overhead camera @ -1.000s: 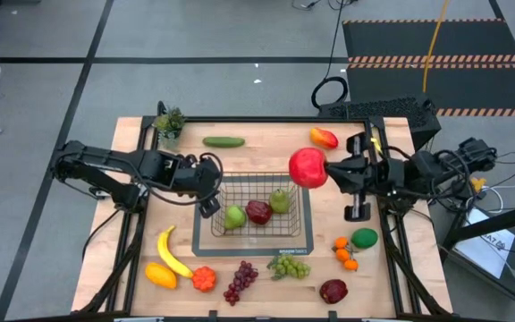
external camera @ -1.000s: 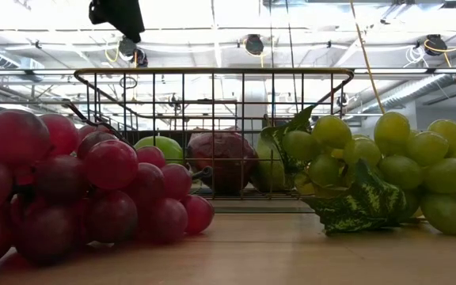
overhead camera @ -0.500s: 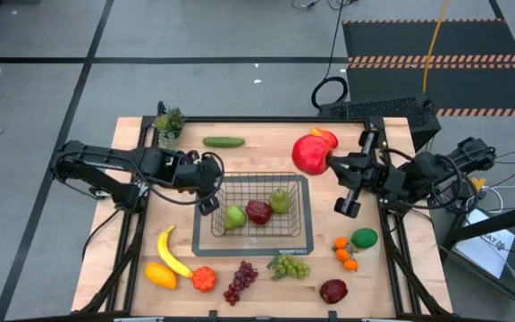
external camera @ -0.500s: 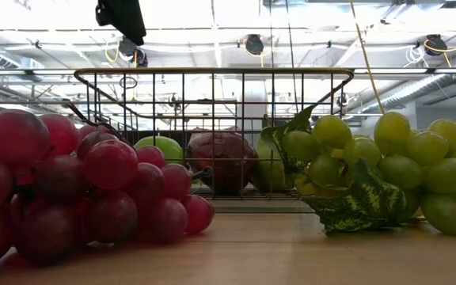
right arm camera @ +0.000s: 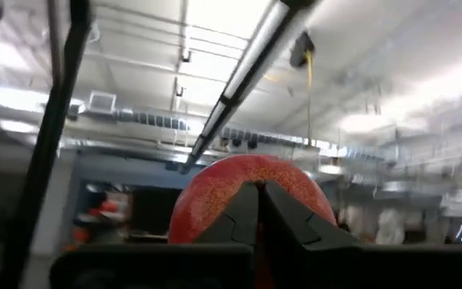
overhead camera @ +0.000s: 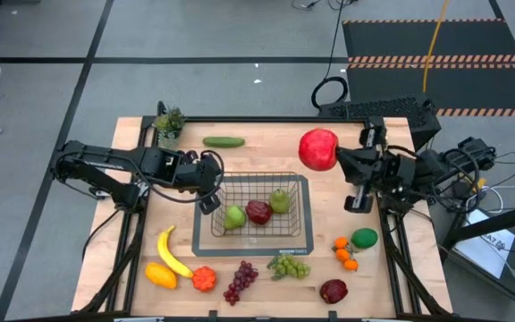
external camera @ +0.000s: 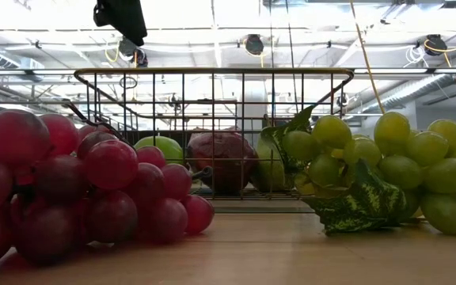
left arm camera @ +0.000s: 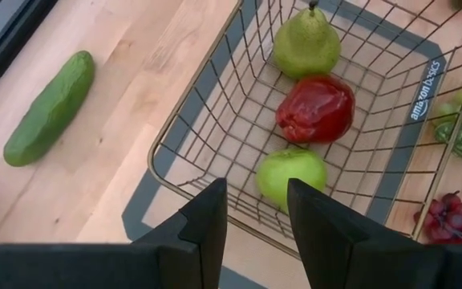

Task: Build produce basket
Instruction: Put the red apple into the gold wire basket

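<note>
Up high, the right pincer (overhead camera: 340, 157) clenches a round, speckled red apple (overhead camera: 317, 148).

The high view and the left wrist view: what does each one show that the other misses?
Only the high view shows the right gripper shut on the big red apple, raised beyond the basket's right end, plus the banana and oranges. Only the left wrist view shows the left gripper's fingers parted just outside the basket rim. Both show the basket holding a pear, a dark red fruit and a second pear, with the cucumber outside.
</note>
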You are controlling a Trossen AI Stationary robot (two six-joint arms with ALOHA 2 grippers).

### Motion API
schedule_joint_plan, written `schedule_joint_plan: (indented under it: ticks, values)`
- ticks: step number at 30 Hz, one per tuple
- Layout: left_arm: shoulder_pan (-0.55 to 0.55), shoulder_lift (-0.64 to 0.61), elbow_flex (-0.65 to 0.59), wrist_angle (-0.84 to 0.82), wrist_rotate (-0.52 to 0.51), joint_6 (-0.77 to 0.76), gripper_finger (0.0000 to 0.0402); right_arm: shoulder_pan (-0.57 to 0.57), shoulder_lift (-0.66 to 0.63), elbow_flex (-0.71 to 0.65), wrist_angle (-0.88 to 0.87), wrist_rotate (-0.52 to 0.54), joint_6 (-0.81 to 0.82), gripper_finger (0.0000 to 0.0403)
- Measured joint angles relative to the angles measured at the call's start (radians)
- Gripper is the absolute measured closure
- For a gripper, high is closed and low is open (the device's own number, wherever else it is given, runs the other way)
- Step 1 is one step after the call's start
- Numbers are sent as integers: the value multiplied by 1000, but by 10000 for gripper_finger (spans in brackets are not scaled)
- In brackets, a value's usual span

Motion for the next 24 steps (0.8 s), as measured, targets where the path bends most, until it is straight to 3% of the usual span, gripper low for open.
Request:
schedule_joint_plan:
  ticks: [4,6,13,24]
  values:
    - [0,0,0,0,-18,0,270,16,28,60,-98,139,234,401]
    - [0,0,0,0,-25,-8,270,19,46,122,-220,155,291,401]
    - [0,0,0,-1,-26,-93,270,20,123,313,-698,151,428,401]
    - [0,0,0,-1,-26,-202,270,-45,162,317,-963,-16,707,401]
